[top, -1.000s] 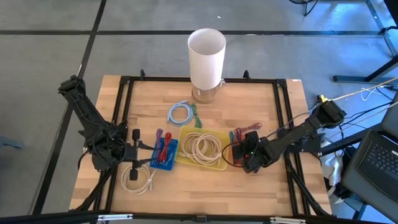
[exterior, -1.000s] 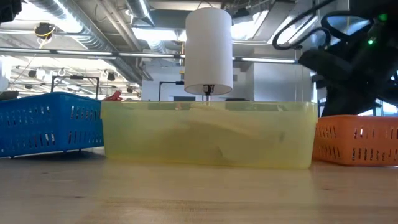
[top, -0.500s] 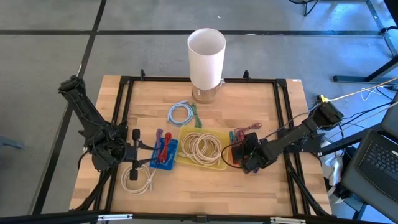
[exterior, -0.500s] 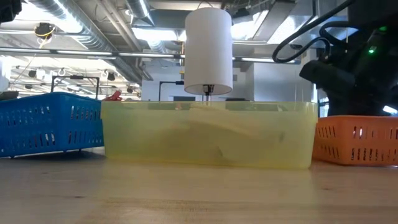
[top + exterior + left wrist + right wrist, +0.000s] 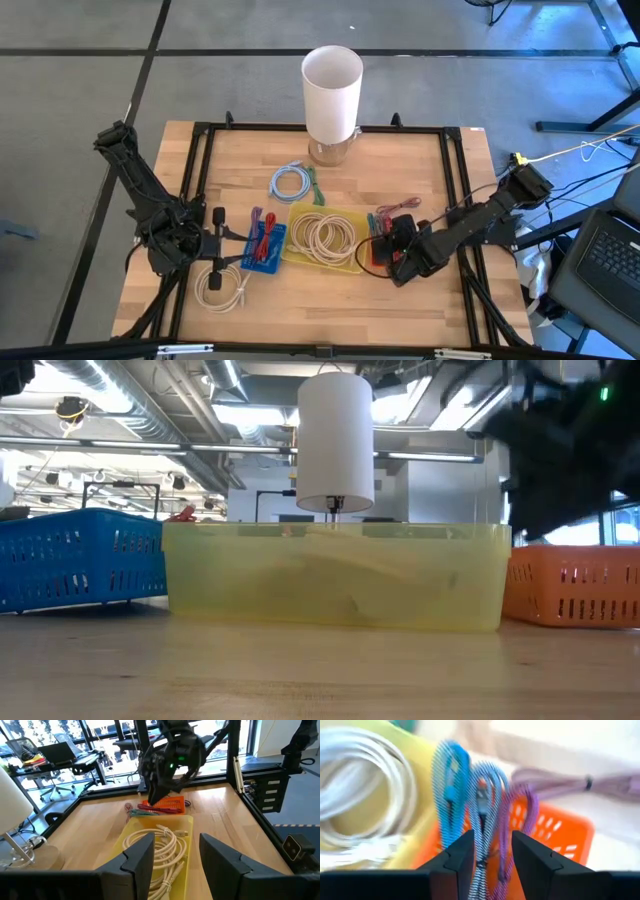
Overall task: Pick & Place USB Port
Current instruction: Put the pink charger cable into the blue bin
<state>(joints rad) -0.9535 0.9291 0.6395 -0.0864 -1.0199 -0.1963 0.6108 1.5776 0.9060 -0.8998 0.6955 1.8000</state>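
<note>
Several braided USB cables, blue (image 5: pixel 449 780), blue-and-white (image 5: pixel 482 795) and purple (image 5: pixel 522 815), lie bundled in a small orange basket (image 5: pixel 560 832) right of the yellow tray (image 5: pixel 292 258). My right gripper (image 5: pixel 492 852) hovers open over that basket (image 5: pixel 372 264), its fingers on either side of the blue-and-white loop. My left gripper (image 5: pixel 177 867) waits open at the table's left, beside the blue tray (image 5: pixel 266 250) of red cables, with nothing between its fingers. My right gripper comes at the cable bundle slanting down from the table's right. The blue-and-white loop (image 5: pixel 481 835) rises into the gap between the fingers. Whether either finger touches it, I cannot tell. The bundle rests in the orange basket.
The yellow tray holds coiled white cables (image 5: pixel 328 236). A white coil (image 5: pixel 222 284) lies loose at the near left, a blue coil (image 5: pixel 290 182) and a green cable (image 5: pixel 316 186) farther back. A tall white lamp (image 5: pixel 332 85) stands at the far edge.
My right gripper has shifted a little toward the table's near edge above the orange basket; in the low view its arm shows blurred and in a new pose. The trays and the loose coils have stayed where they were.
</note>
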